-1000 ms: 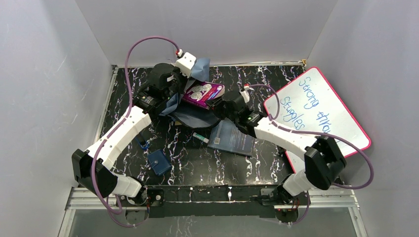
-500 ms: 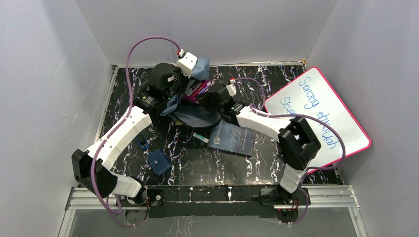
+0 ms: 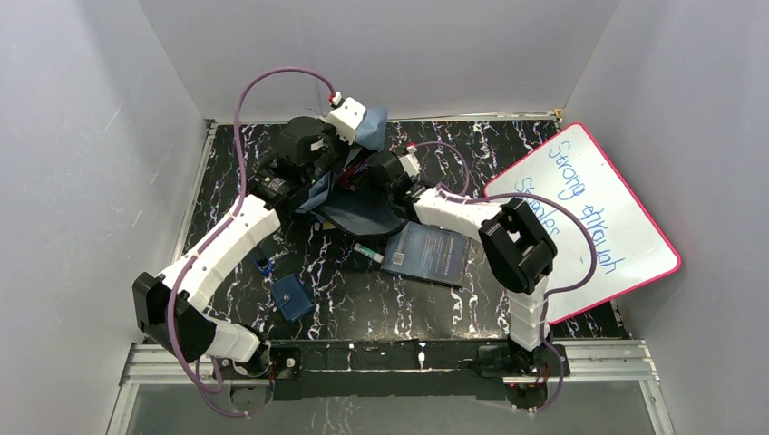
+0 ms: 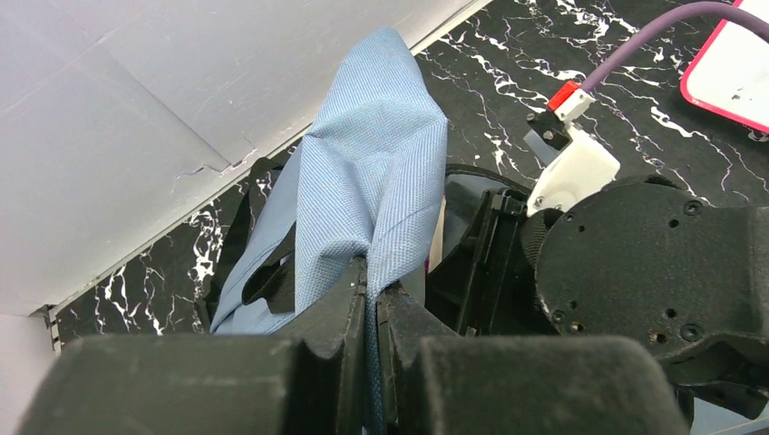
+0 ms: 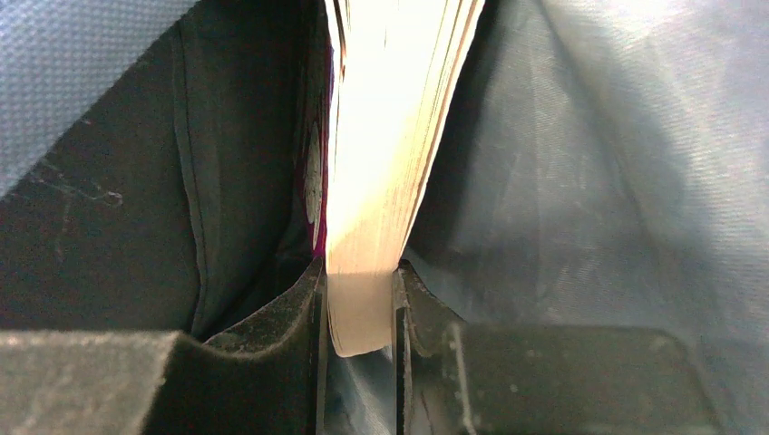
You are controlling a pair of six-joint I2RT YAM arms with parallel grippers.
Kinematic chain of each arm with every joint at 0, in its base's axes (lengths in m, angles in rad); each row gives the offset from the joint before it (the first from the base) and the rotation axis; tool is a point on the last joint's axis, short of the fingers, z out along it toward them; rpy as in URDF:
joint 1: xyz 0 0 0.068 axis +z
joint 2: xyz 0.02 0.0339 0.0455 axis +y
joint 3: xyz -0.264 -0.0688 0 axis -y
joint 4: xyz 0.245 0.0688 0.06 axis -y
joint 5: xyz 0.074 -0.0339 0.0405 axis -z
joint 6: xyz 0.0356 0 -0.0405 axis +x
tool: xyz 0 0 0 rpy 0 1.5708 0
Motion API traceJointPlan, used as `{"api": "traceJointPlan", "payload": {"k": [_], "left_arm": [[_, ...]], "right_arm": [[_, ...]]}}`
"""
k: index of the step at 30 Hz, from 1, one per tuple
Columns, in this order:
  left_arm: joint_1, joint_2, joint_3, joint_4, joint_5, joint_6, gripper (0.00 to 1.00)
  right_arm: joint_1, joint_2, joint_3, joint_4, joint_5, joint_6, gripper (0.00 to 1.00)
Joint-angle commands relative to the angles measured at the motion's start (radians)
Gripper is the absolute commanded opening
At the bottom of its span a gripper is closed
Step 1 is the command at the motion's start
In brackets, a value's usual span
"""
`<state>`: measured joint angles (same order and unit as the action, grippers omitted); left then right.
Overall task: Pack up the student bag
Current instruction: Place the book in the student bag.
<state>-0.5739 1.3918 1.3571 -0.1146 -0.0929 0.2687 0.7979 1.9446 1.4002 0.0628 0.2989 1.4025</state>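
Observation:
The slate-blue student bag [image 3: 358, 216] lies at the back middle of the table. My left gripper [image 4: 372, 283] is shut on a fold of the bag's fabric [image 4: 367, 172] and holds that edge up, near the back wall. My right gripper [image 5: 360, 290] is shut on the lower edge of a thick book [image 5: 390, 136] with pale pages and a purple cover. It reaches inside the bag, with blue lining on both sides. From above, the right wrist [image 3: 383, 174] sits in the bag's mouth, and its fingers and most of the book are hidden.
A dark-blue notebook [image 3: 426, 254] lies in front of the bag, with a green-capped marker [image 3: 369, 252] to its left. A small blue pouch [image 3: 292, 297] and a small blue item [image 3: 263, 265] lie front left. A pink-framed whiteboard [image 3: 589, 208] leans at the right.
My right arm has swung left and carried the purple book into the bag's mouth, where only a strip of it still shows from above. My left gripper has kept hold of the fabric.

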Motion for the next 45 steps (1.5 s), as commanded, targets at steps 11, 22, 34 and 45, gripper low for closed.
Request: {"api": "traceJointPlan", "payload": {"k": [11,22,34,45], "left_arm": [[-0.016,0.0,0.048,0.037,0.0,0.008,0.0],[-0.017,0.006,0.048,0.038,0.001,0.004,0.0],[-0.017,-0.002,0.04,0.038,-0.044,0.021,0.0],[-0.017,0.009,0.059,0.039,-0.17,0.018,0.0]], "right_arm": [[-0.006,-0.01,0.041,0.262,-0.102,-0.164,0.22],[-0.005,-0.025,-0.009,0.311,-0.263,-0.158,0.51],[-0.006,-0.157,-0.143,0.344,-0.323,-0.26,0.53],[-0.005,-0.591,-0.426,0.054,-0.043,-0.638,0.55]]}}
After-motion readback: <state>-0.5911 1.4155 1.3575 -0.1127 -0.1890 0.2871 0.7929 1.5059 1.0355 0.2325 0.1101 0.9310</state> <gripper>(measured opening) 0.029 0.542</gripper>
